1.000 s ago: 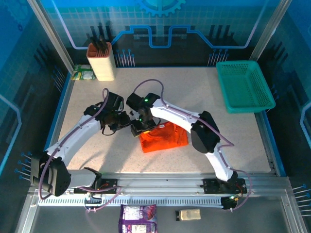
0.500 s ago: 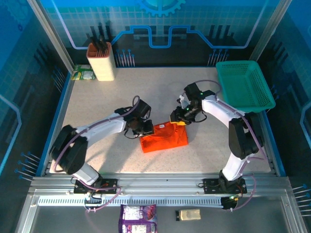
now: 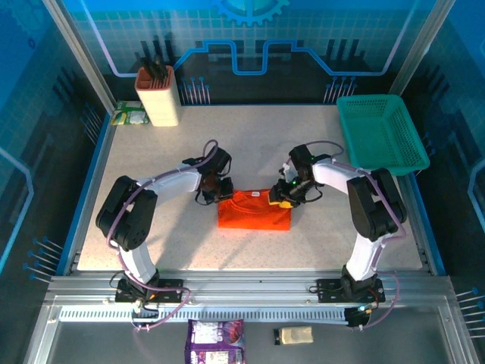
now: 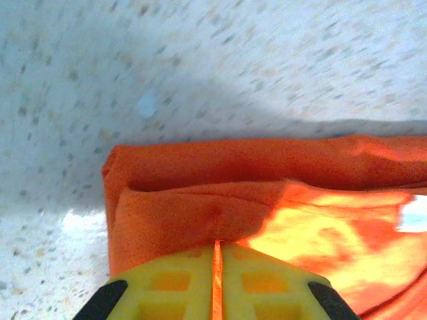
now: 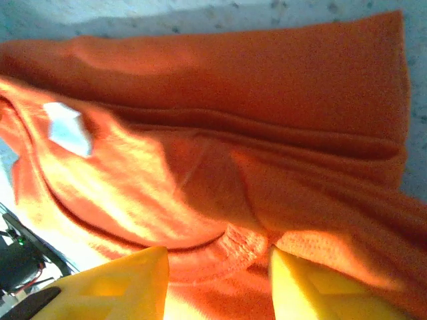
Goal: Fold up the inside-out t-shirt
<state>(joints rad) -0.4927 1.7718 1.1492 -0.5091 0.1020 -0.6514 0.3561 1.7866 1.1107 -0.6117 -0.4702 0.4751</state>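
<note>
**A:** Since the left gripper [image 4: 217,243] is where it all starts, what are its jaws doing?

**B:** Pinched nearly together, with a thin sliver of orange cloth caught between them. It holds the t-shirt [image 3: 254,214] at the bundle's ten o'clock corner.

**A:** And the right gripper [image 5: 220,257]?

**B:** Its jaws stand partly apart, astride the collar [image 5: 233,243] at the two o'clock corner. Cloth lies in the gap, but I can't say that they squeeze it. A white tag [image 5: 67,127] shows just beyond, towards ten o'clock in the wrist view.

**A:** What has changed?

**B:** A second ago both arms were crowded over the bundle's ten o'clock end. Half a second ago they had split to opposite ends, and the shirt lay skewed, its far edge slanting. Now it is a squarer rectangle, its edges square to the table [image 3: 151,159], and each gripper is on a far corner.

**A:** So they straightened it?

**B:** It looks that way to me. The shirt sits folded near the middle of the table, with the basket [image 3: 379,136] well apart at two o'clock. I judge the folding almost finished, with release the likely step left.
</note>
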